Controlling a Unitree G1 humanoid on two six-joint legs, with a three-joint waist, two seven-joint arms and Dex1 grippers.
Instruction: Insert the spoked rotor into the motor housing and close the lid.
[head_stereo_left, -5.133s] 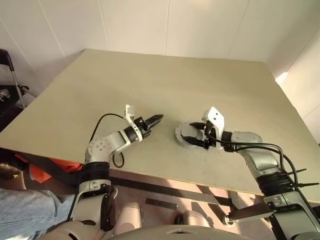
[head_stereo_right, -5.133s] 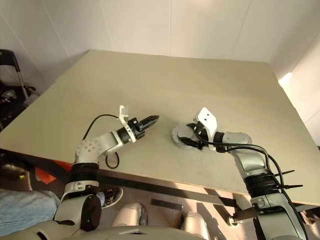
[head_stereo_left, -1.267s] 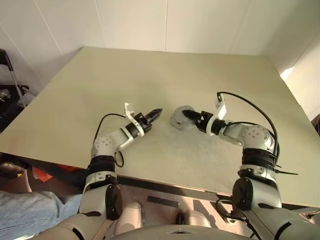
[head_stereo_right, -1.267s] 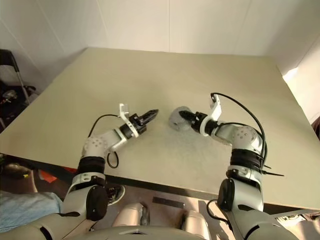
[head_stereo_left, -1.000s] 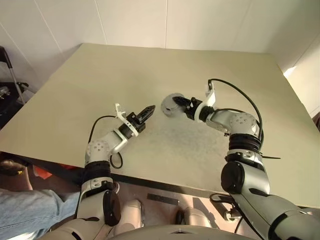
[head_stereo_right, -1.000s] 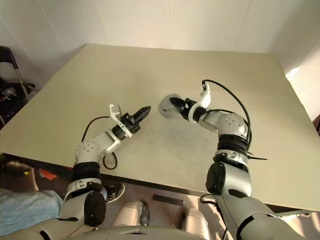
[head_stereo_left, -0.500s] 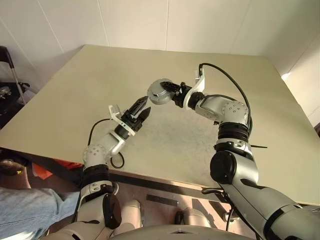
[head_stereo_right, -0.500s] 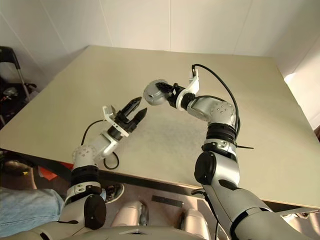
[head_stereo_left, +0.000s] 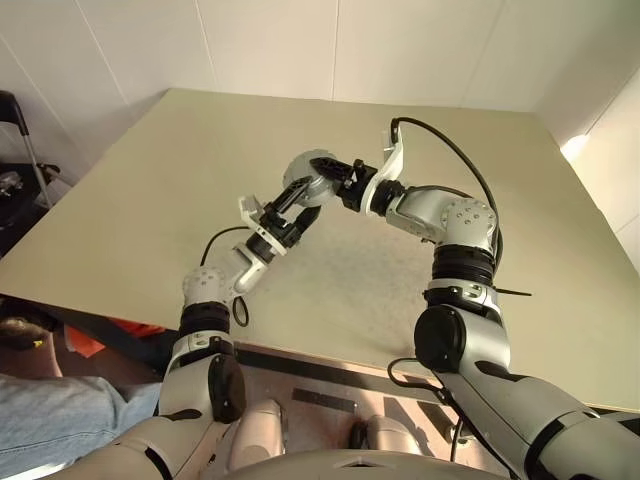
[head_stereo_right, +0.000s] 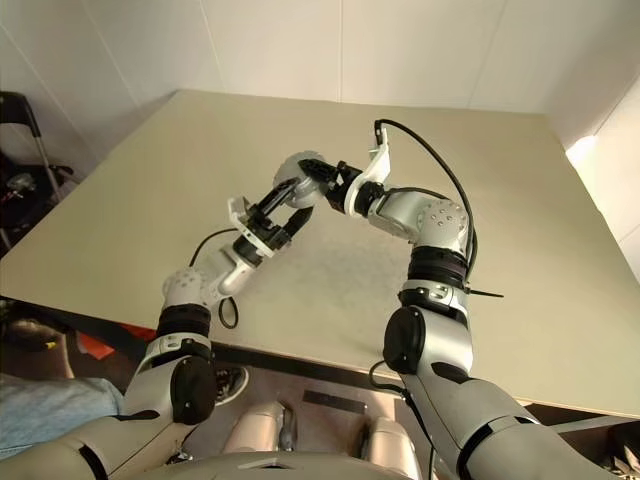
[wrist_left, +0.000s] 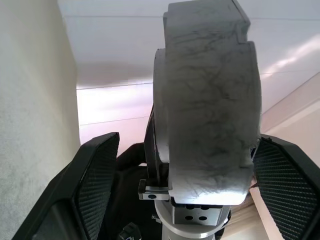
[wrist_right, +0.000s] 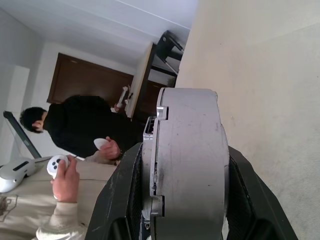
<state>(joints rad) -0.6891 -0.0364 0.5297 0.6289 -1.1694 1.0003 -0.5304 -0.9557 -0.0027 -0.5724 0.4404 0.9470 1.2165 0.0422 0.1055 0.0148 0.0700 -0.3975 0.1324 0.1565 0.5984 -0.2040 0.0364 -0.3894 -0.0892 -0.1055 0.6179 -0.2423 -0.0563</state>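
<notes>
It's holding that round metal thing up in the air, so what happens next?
Probably the left pincer closes on the housing: its fingers stand open on either side of it, while the right pincer holds it clear above the table.

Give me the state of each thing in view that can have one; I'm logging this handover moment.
motor housing: lifted clear of the table, held edge-on, lid side not readable.
right gripper: shut on the motor housing's faces.
left gripper: open, fingers standing either side of the housing rim, not clamped.
table: bare where visible.
person: background, holding white controllers.
</notes>
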